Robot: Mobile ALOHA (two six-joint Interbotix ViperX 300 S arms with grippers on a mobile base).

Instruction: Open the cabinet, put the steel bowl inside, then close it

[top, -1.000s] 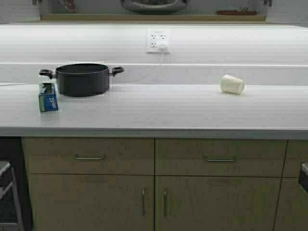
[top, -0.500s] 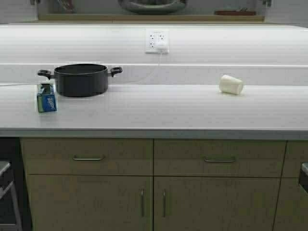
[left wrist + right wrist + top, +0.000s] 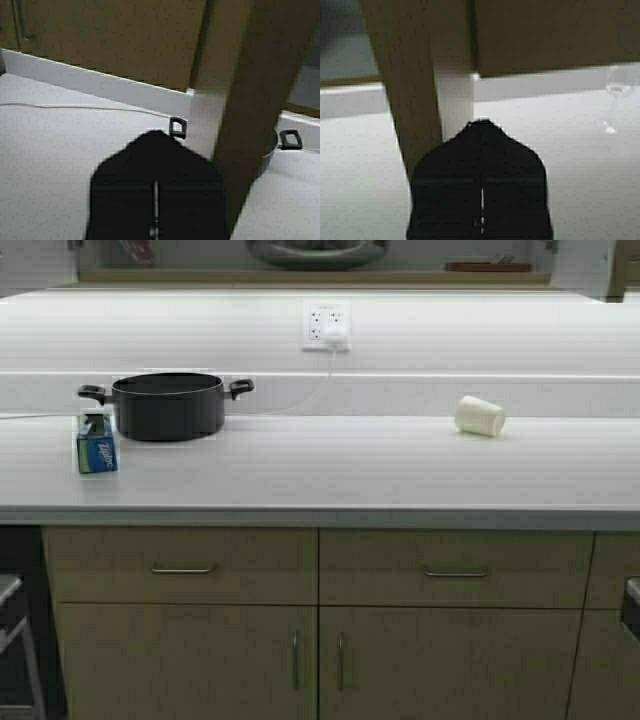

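Along the pale countertop (image 3: pixel 330 465) I log a black pot (image 3: pixel 167 405), a blue box (image 3: pixel 97 447) just in front of its left handle, and a white paper cup (image 3: pixel 480 416) lying on its side to the right. Wall outlet (image 3: pixel 327 325) above; base cabinets (image 3: pixel 320 625) below. At the top edge, the cabinet (image 3: pixel 320 276) stands open, its wood-edged shelf carrying the steel bowl (image 3: pixel 316 252), shiny, only its lower part in view. Neither arm appears in the high view. Left gripper (image 3: pixel 156 186) fingers meet at a thin seam beside an olive door edge; right gripper (image 3: pixel 481 187) likewise. Bowl not seen from either wrist.
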